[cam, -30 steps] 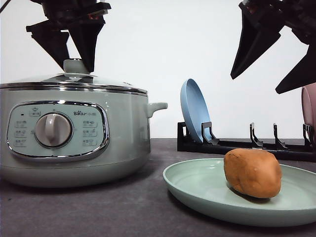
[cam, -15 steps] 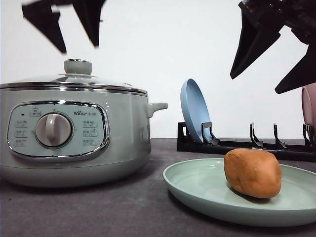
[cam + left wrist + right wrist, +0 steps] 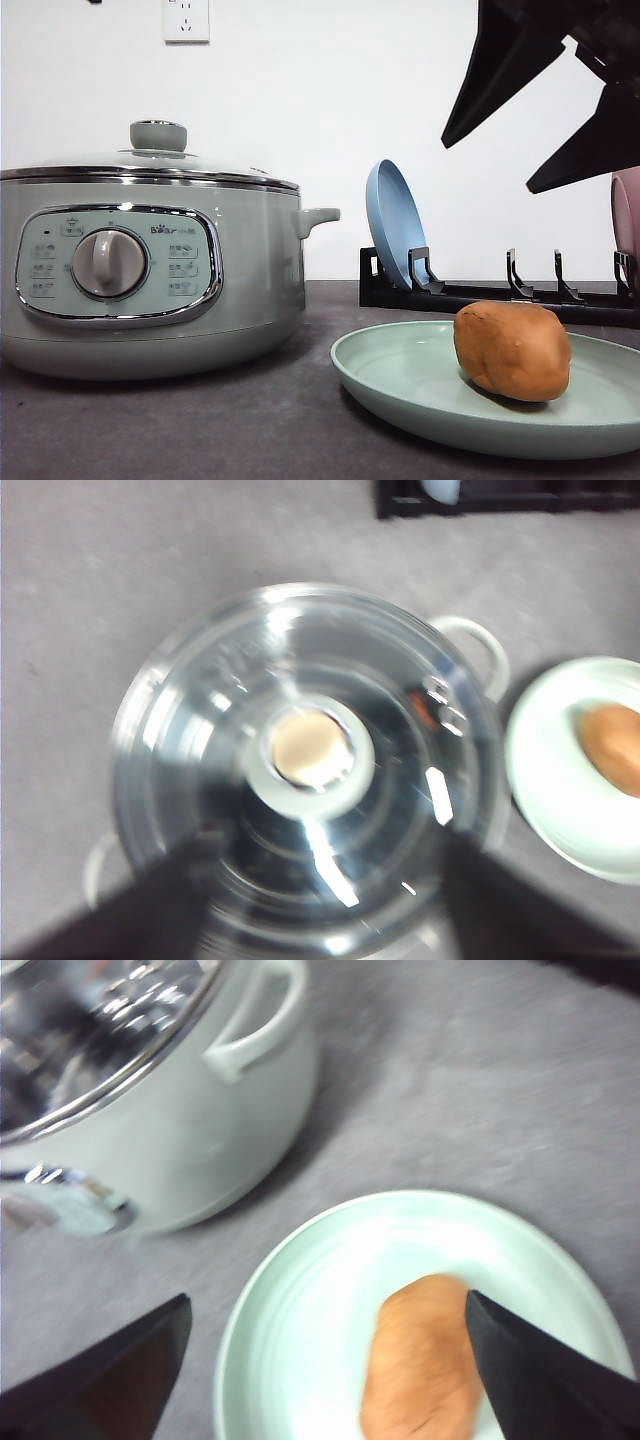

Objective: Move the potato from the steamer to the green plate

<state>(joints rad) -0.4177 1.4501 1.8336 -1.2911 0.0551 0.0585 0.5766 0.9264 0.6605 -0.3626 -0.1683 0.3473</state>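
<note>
Hovering my right gripper (image 3: 540,140), jaws apart and empty, I see the potato (image 3: 512,351) directly below, on the green plate (image 3: 400,375).

Green plate (image 3: 420,385) cut off at right (front view); wrist views blurred.

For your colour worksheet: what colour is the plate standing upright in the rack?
Blue plate, clearest in the front view.

A plain white wall (image 3: 330,90) rises behind a dark grey, matte tabletop (image 3: 200,420). High on the wall sits a white outlet (image 3: 186,19), apparently a socket plate, cropped by the frame.
</note>
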